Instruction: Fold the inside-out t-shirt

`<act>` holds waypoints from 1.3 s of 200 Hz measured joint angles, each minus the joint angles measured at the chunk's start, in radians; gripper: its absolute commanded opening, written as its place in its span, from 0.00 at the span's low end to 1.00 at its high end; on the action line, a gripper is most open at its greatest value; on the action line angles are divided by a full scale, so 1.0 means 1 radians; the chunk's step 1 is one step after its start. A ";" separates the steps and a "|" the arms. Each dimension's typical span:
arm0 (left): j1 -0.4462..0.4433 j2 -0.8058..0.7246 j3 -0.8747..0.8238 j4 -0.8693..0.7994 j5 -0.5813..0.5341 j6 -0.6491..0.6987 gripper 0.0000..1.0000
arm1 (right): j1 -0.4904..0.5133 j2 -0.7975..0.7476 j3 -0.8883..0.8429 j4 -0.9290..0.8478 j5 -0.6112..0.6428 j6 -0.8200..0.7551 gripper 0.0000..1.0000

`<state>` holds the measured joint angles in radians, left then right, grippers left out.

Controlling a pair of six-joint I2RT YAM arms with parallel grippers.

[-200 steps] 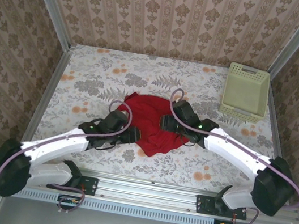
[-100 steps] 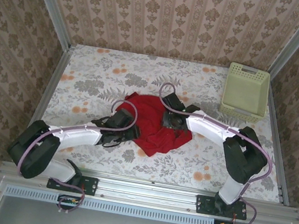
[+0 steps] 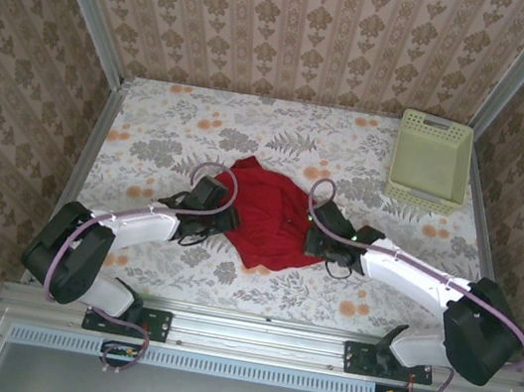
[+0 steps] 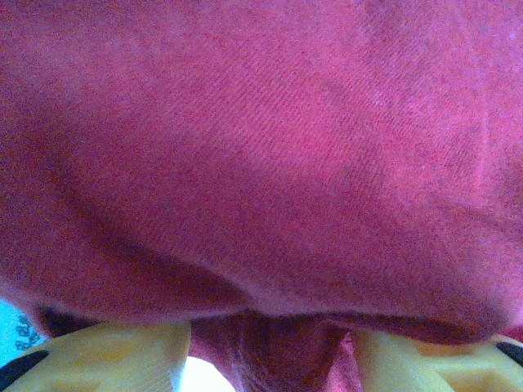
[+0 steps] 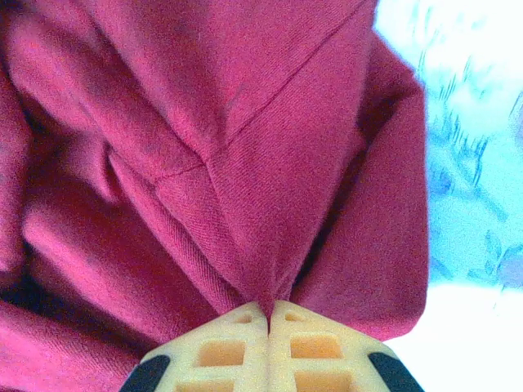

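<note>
No folds done: t-shirt (image 3: 268,219) lay crumpled mid table (image 3: 154,118). R gripper (image 5: 270,314) pinched shut on it; L gripper (image 4: 270,359) straddled cloth, can't tell if clamped.

floral table (image 3: 153,127): red t-shirt (image 3: 263,218), basket (image 3: 431,162)

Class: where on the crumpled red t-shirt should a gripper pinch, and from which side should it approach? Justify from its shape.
Probably a side edge of the t-shirt, approached low from that side. It lies bunched in a heap, so the rim offers thin folds to pinch; the right gripper is shut on such a seamed fold at its right edge.
</note>
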<state>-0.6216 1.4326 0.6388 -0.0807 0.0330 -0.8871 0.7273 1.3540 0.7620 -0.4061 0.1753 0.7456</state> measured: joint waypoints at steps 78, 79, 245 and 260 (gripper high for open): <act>0.002 0.063 0.042 -0.022 0.010 0.080 0.27 | 0.053 0.008 0.225 -0.147 0.060 -0.037 0.44; 0.002 0.063 0.042 -0.022 0.010 0.080 0.27 | 0.053 0.008 0.229 -0.146 0.059 -0.039 0.44; -0.018 -0.131 0.227 -0.167 0.024 0.200 0.00 | 0.087 0.211 0.533 -0.250 0.127 -0.143 0.00; -0.048 -0.182 0.320 -0.177 0.006 0.237 0.00 | 0.103 0.124 0.583 -0.317 0.213 -0.176 0.00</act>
<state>-0.6693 1.2503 0.9588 -0.2581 0.0395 -0.6506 0.8307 1.4780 1.3453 -0.7235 0.3882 0.5694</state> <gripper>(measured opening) 0.044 0.065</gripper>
